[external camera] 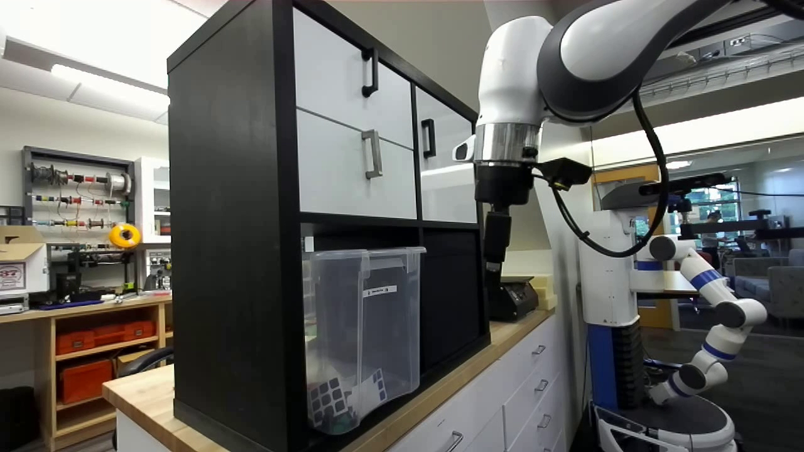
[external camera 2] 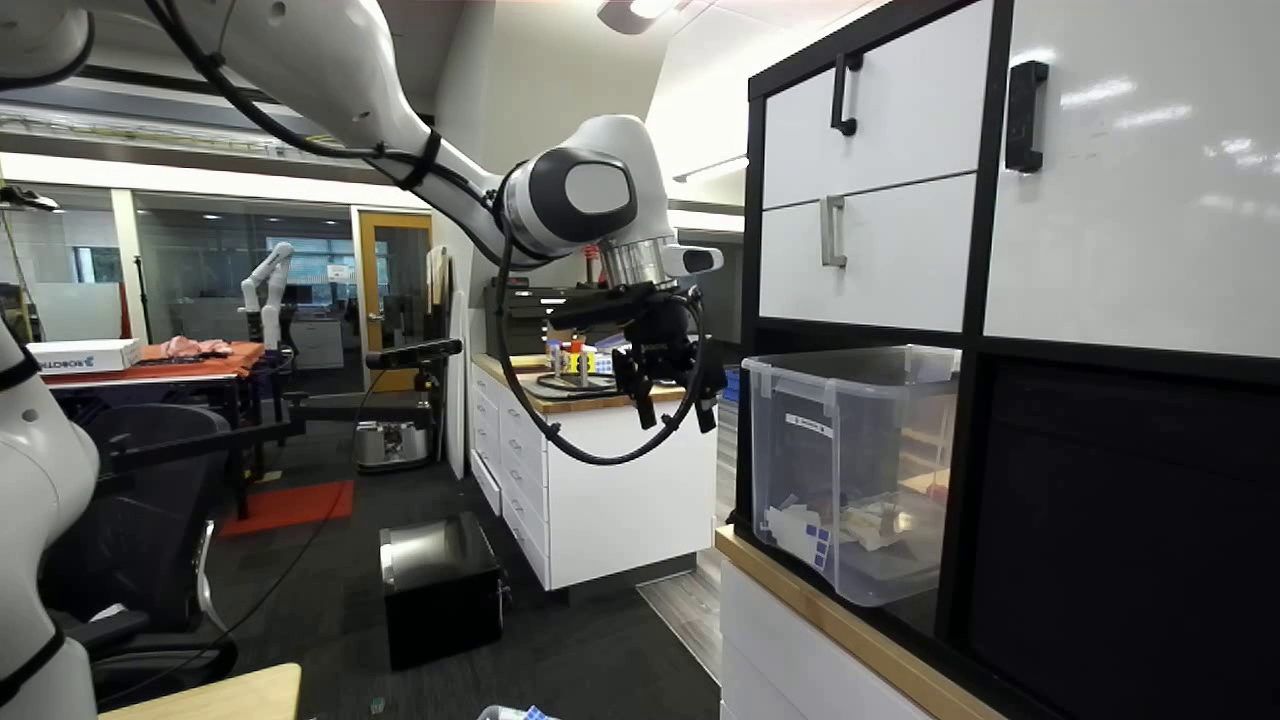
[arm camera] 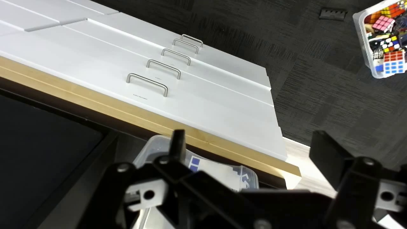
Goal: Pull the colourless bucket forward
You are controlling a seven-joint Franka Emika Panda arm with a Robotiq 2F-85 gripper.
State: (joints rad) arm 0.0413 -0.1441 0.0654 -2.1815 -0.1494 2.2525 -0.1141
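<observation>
Black two-fingered gripper (external camera 2: 678, 414) hangs spread, left of a clear rectangular plastic bin (external camera 2: 802, 468) in an exterior view.

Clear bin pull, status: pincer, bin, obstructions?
Pincer open, empty, apart from clear bin. Bin sits low in black cabinet, front jutting out. No obstruction seen between them.

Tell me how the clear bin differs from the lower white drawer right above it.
The clear bin is see-through, showing checkered objects inside; the lower white drawer is opaque.
The drawer has a silver-grey bar handle; the bin's front bears a small label instead.
The bin stands taller than the drawer's front.
Both sit in the same column of the black shelf unit.
</observation>
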